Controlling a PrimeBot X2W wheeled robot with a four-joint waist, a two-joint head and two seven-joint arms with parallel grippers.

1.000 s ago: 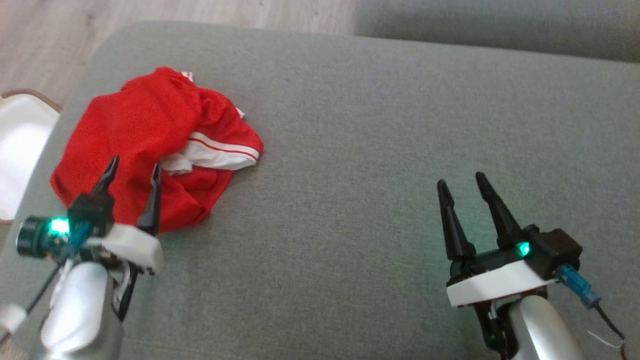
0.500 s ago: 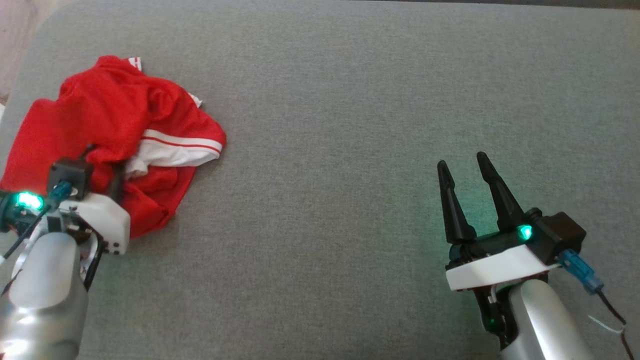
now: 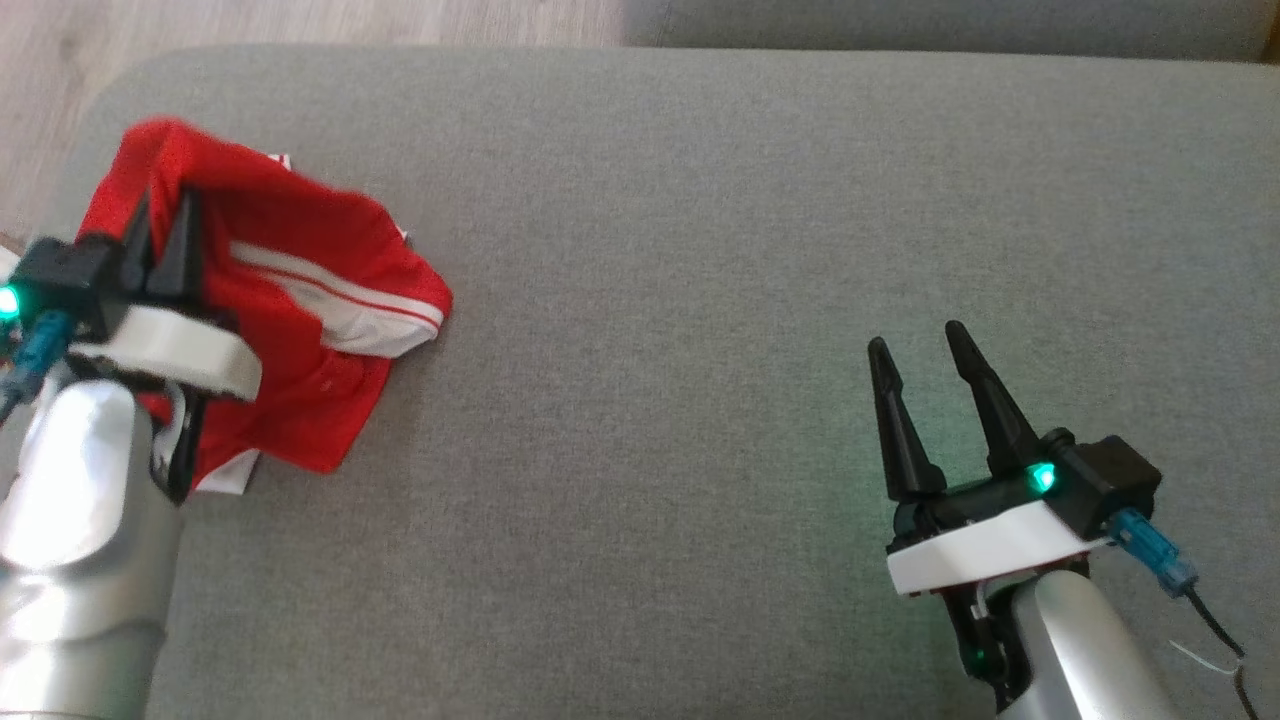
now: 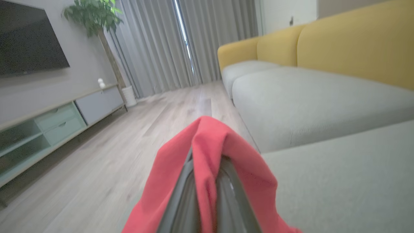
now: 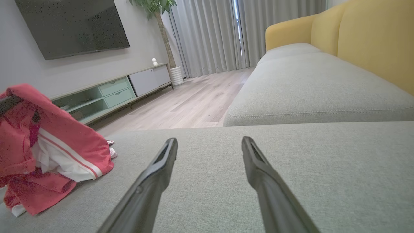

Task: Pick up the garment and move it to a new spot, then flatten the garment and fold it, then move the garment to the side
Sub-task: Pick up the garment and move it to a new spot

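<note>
Pickup: left gripper (image 3: 164,208) gripping red garment (image 3: 310,340).
Its jaws are pinching a raised fold at the grey cushion (image 3: 700,250), left end; the right gripper (image 3: 917,338) is standing open, well apart.

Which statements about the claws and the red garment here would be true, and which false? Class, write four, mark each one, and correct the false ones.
1. The left claw is shut on the garment. True.
2. The right claw grips a corner of the garment. False: it is open and empty, over the bare cushion, well apart from the garment.
3. The garment lies folded flat. False: it is bunched up, with one part raised by the left claw.
4. A TV hangs on the wall. True.
</note>
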